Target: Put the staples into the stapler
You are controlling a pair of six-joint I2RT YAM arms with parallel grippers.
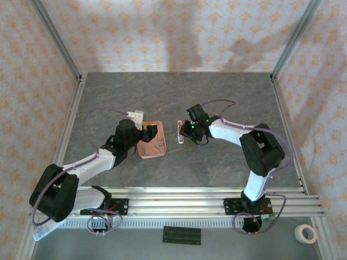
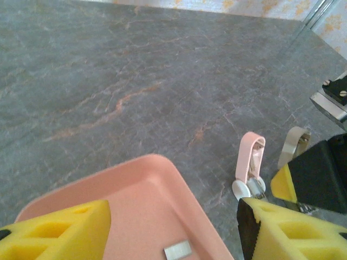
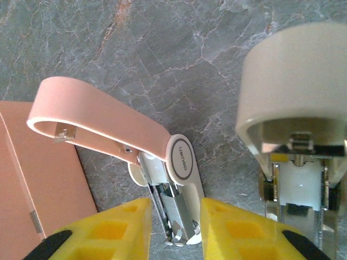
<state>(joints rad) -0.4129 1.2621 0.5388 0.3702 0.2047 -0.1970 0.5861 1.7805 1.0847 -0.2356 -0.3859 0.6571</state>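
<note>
The stapler (image 3: pixel 179 157) lies on the table with its pale pink lid (image 3: pixel 92 114) swung open and its metal channel bare. My right gripper (image 3: pixel 176 208) is part open at its white base, one yellow finger on each side. The same stapler (image 2: pixel 250 162) stands just right of the tray, with the right gripper (image 1: pixel 187 134) at it. The staples lie in the salmon-pink tray (image 1: pixel 146 153) as small grey strips (image 1: pixel 158 145); one strip (image 2: pixel 178 250) rests on the tray floor. My left gripper (image 2: pixel 174 216) hovers open above that strip, holding nothing. It is over the tray (image 1: pixel 153 134).
A second, cream-coloured mini stapler (image 3: pixel 293 81) stands open just right of the pink one, close to my right gripper's finger (image 2: pixel 309 173). The grey stone-look table (image 1: pixel 179 97) stretches bare behind. Metal frame posts and patterned walls bound it.
</note>
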